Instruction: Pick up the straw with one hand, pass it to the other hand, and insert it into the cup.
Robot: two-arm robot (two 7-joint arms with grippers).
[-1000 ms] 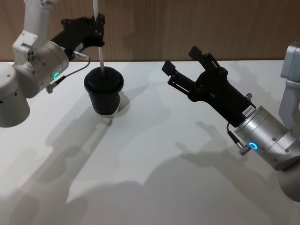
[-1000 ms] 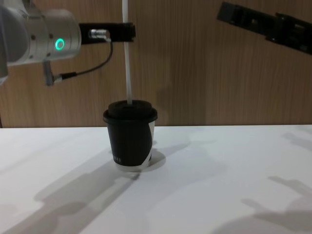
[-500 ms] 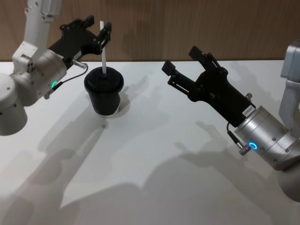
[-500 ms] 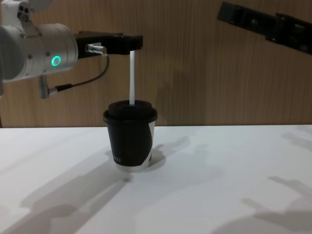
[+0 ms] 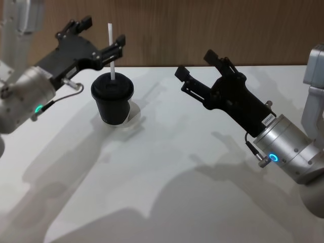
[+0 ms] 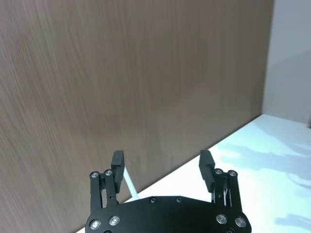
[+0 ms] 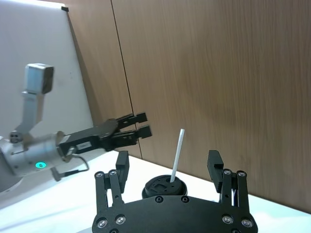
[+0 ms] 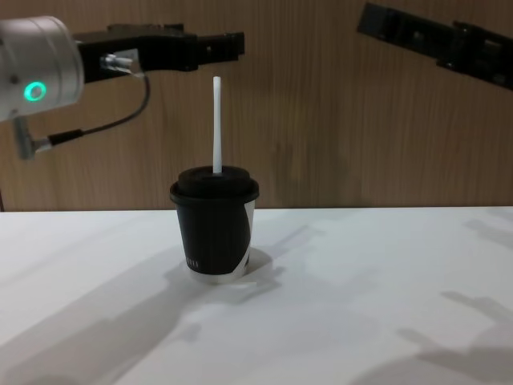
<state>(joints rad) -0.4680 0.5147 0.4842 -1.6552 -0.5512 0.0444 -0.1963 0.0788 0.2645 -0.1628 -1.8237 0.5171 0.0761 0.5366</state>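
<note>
The black cup (image 5: 112, 101) stands on the white table (image 5: 167, 167) at the back left. The white straw (image 5: 111, 50) stands upright through the cup's lid, free of any grip. My left gripper (image 5: 104, 30) is open and hovers just above the straw's top, touching nothing. From the chest view the straw (image 8: 216, 124) rises from the cup (image 8: 213, 228) with the left gripper (image 8: 220, 42) above it. My right gripper (image 5: 195, 63) is open and empty, held in the air right of the cup. The right wrist view shows straw (image 7: 177, 154), cup lid (image 7: 163, 187) and the left gripper (image 7: 138, 127) beyond.
A wooden wall (image 5: 202, 30) runs along the table's far edge right behind the cup. The table's middle and front lie bare between the two arms.
My left gripper opened and let go of the straw, then lifted and drew back to the left. The straw slid down into the cup. The right arm has not moved.
</note>
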